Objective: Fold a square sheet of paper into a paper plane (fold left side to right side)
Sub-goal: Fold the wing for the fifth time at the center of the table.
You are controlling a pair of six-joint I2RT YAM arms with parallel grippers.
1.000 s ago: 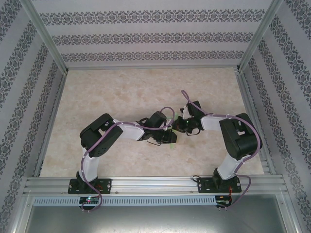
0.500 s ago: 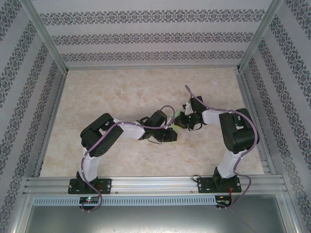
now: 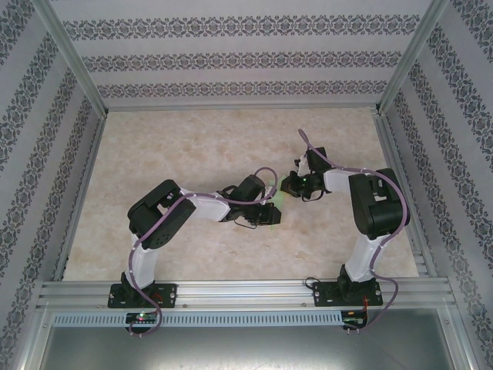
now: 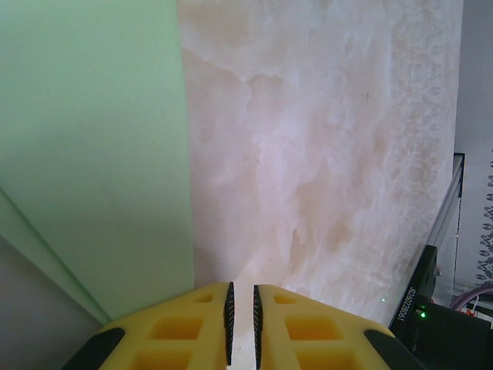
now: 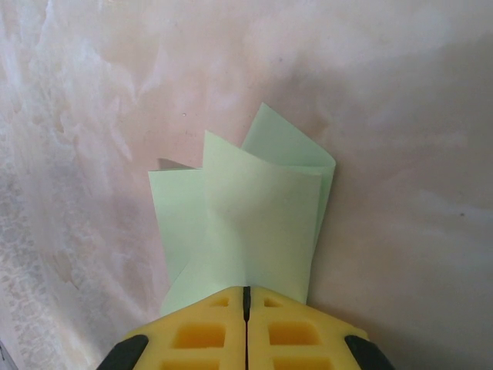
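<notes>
**Right gripper pressing on the folded paper**

In the right wrist view the yellow jaws are together and pressing on top of the paper. The paper is pale green and folded in several layers. Its corners spread out beyond the fingertips, over the table. The left gripper has its jaws almost together, with only a thin slit between them and nothing visible in it. The paper lies just beside it, on its left. From above, both grippers meet near the middle of the table, with a bit of green between them.
</notes>
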